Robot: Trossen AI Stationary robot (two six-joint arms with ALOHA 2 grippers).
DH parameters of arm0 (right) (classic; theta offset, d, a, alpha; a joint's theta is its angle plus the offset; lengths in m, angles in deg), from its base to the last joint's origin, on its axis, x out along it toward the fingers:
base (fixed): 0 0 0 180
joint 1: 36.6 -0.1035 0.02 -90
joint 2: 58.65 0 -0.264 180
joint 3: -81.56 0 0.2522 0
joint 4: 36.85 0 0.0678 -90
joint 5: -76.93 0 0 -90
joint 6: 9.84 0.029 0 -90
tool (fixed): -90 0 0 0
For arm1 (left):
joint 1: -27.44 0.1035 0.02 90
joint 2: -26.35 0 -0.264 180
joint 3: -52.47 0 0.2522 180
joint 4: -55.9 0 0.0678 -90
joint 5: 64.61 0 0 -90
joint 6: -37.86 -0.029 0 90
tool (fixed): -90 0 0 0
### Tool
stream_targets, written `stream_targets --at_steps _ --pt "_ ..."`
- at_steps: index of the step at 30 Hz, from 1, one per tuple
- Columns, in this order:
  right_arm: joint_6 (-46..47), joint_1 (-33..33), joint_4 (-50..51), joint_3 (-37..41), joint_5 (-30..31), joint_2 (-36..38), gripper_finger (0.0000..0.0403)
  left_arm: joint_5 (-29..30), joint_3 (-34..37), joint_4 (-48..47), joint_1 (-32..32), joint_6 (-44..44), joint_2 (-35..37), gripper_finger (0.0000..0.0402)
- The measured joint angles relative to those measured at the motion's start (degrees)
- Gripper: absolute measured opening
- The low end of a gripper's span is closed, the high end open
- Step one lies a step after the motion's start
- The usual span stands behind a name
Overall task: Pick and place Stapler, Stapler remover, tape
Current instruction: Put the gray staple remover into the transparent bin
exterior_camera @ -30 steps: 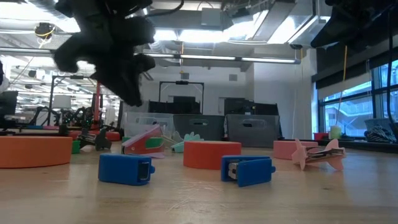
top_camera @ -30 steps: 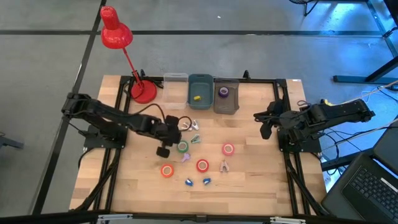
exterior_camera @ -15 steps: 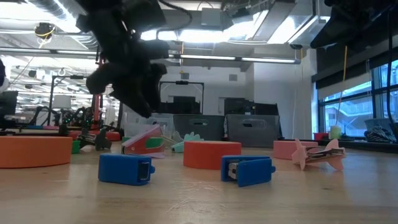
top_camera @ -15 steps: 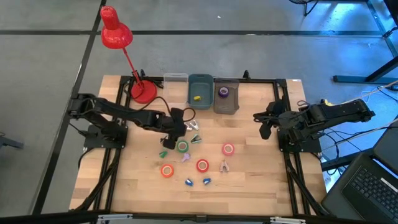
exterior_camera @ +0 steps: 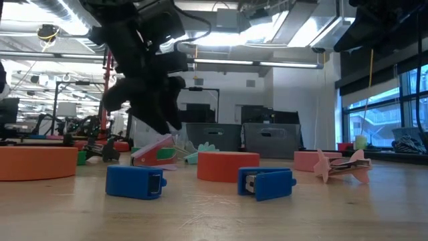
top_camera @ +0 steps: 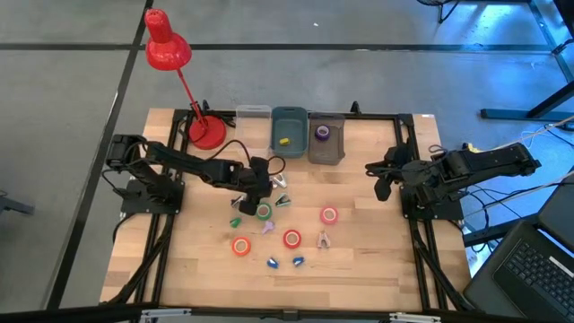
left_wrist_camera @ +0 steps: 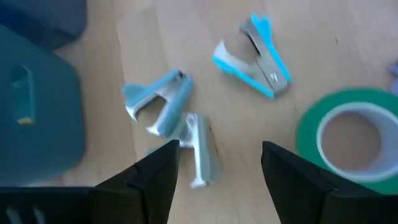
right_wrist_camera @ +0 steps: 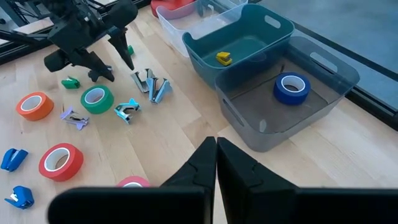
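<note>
My left gripper [top_camera: 255,190] [left_wrist_camera: 221,167] hovers open over a silver-blue staple remover [left_wrist_camera: 198,149], touching nothing. A second pale-blue remover [left_wrist_camera: 157,106] and a cyan one [left_wrist_camera: 256,57] lie just beyond, and the green tape [top_camera: 263,212] [left_wrist_camera: 345,140] lies flat beside the gripper. Two red-orange tapes [top_camera: 240,246] [top_camera: 291,239] and a pink tape [top_camera: 329,215] lie flat nearer the front. Two blue staplers [top_camera: 272,263] [top_camera: 298,262] and a small green stapler [top_camera: 235,222] rest on the wood. My right gripper [top_camera: 384,185] [right_wrist_camera: 216,149] waits shut at the table's right.
Three bins stand along the far edge: a clear one [top_camera: 253,126], a teal one [top_camera: 289,135] with a yellow piece, and a grey one [top_camera: 326,144] with a blue tape. A red desk lamp [top_camera: 169,49] stands at the far left. A purple remover [top_camera: 267,227] and a pink remover [top_camera: 323,239] lie mid-table.
My left gripper has gone toward the table's right and far edge and sunk lower, from beside the green tape to above the staple removers. The small green stapler now shows on the wood where the gripper stood a second ago.
</note>
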Motion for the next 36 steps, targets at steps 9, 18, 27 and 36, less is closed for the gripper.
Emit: stream_targets --at_steps 9,18,27,36 --pt "0.0 0.0 0.0 0.0 0.0 0.0 0.0017 -0.6 0.0 1.3 0.0 0.1 -6.1 0.0214" --pt "0.0 0.0 0.0 0.0 0.0 0.0 0.0016 5.8 -0.1 2.2 0.0 0.3 -8.2 0.0212" --pt "0.0 0.0 0.0 0.0 0.0 0.0 0.0016 8.5 -0.1 0.3 0.0 3.2 -7.8 0.0211" --pt "0.0 0.0 0.0 0.0 0.0 0.0 0.0016 11.5 -1.4 -4.3 0.3 4.6 -7.6 0.0208"
